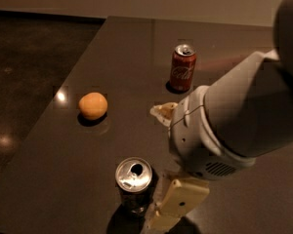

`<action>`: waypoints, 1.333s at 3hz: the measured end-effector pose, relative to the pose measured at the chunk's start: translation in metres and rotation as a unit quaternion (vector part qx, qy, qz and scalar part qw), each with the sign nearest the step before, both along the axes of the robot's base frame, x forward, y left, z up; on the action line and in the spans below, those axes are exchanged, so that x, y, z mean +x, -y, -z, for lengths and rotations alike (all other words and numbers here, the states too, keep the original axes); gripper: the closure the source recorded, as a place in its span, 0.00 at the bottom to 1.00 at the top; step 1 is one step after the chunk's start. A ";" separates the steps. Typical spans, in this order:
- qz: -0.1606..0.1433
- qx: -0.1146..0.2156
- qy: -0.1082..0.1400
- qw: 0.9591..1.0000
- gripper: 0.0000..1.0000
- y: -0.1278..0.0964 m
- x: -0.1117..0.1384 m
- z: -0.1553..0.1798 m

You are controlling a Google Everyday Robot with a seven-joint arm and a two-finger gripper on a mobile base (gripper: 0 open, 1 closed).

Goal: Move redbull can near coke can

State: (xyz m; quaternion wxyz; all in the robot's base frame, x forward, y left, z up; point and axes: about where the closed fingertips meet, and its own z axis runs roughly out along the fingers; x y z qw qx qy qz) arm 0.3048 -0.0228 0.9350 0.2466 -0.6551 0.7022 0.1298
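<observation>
Glossy table, shiny metal redbull can (matt plastic end effector beside)

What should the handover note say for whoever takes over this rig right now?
Gripper: open, holding nothing, low over the near part of the table, just right of the redbull can.
Redbull can: upright near the front edge, close beside the lower finger; contact cannot be told.
Coke can: upright, farther back on the table. An orange fruit lies to the left.
Done: nothing moved yet; the cans stand well apart.
Left: grasp the redbull can, carry it back, set it beside the coke can.
</observation>
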 end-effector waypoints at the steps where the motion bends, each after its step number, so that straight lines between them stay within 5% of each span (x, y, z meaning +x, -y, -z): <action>1: -0.006 0.014 -0.013 1.000 0.00 -0.007 0.003 0.011; 3: -0.052 0.057 -0.040 0.996 0.02 -0.025 -0.011 0.017; 4: -0.062 0.063 -0.046 0.995 0.23 -0.029 -0.014 0.021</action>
